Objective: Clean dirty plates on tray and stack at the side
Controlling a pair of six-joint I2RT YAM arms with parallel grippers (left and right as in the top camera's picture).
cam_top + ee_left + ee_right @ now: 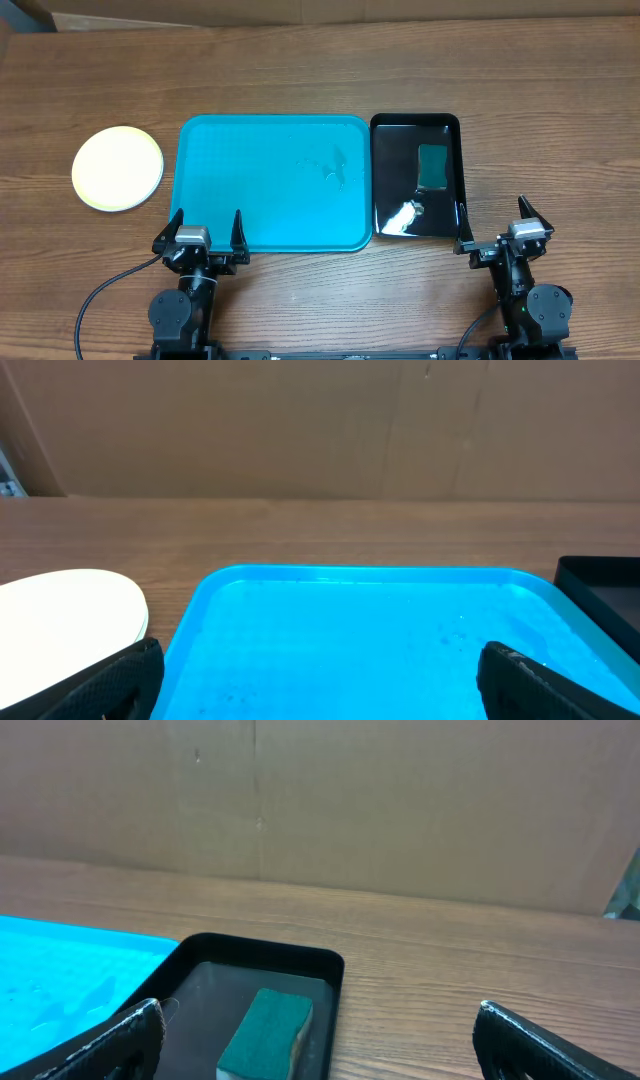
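Note:
The turquoise tray (270,180) lies at the table's middle with no plates on it, only a few wet marks near its right side; it also shows in the left wrist view (360,630). A stack of plates (118,168) sits on the table left of the tray, a pale yellow-white plate on top; how many lie beneath I cannot tell. Its edge shows in the left wrist view (70,620). My left gripper (207,232) is open and empty at the tray's front edge. My right gripper (497,228) is open and empty, front right of the black tray.
A glossy black tray (416,215) lies right of the turquoise tray and holds a green sponge (432,165), also in the right wrist view (265,1032). A cardboard wall (400,810) stands behind the table. A cable (100,300) runs at front left.

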